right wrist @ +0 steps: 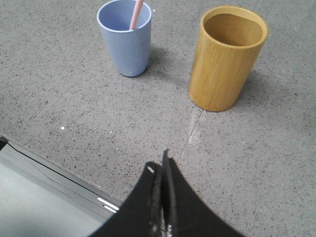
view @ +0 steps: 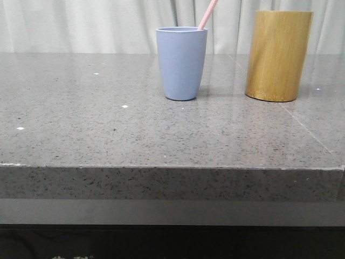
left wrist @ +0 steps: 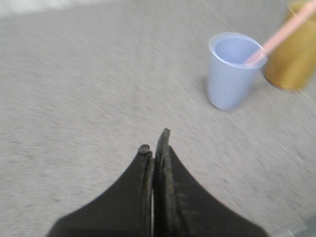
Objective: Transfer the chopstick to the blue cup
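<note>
We are seeing the chopstick (view: 207, 14) leaning inside the blue cup (view: 181, 63), upper centre; a bamboo cylinder (view: 277, 55) is standing just right. The left gripper (left wrist: 155, 143) and right gripper (right wrist: 159, 165) are both clenched empty.

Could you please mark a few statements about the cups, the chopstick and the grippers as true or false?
1. The chopstick stands in the blue cup. True.
2. The bamboo cup lies on its side. False: it stands upright.
3. The left gripper is shut and holds nothing. True.
4. The two cups touch. False: bare table shows between them.
5. The right gripper grips the chopstick. False: it is shut, empty and apart from both cups.
</note>
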